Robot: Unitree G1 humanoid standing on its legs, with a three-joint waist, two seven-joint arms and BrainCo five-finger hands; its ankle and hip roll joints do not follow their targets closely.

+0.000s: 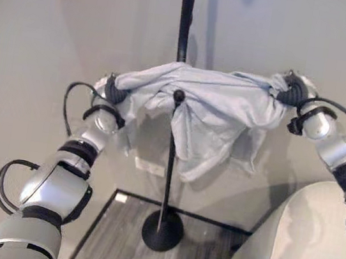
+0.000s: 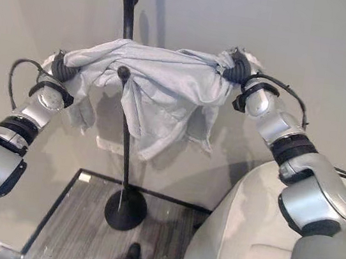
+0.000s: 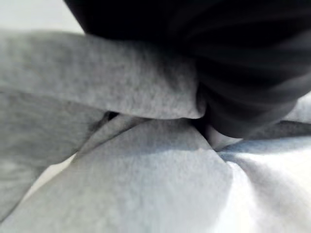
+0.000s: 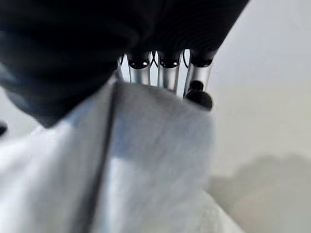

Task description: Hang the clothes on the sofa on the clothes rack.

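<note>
- Spanning the space between both raised hands, a light grey garment (image 1: 211, 112) was held stretched against the black pole of the clothes rack (image 1: 187, 22), in front of a plain wall (image 1: 57, 36).
- Left hand (image 1: 115, 88) — fingers were buried in bunched cloth at the garment's left end; in the left wrist view the grey fabric (image 3: 146, 184) pressed against the dark ribbed cover, and the fingers themselves could not be made out.
- Right hand (image 2: 238, 66) — it clasped the garment's right end; the right wrist view showed silver fingers (image 4: 167, 73) curled over the cloth's upper edge.
- A knobbed peg (image 1: 179, 95) of the rack stood in front of the garment's middle, with loose folds hanging below it.
- The rack's round base (image 1: 163, 230) rested on a grey floor (image 1: 113, 237).
- A pale sofa (image 1: 301, 250) lay at the lower right, below the right arm.
</note>
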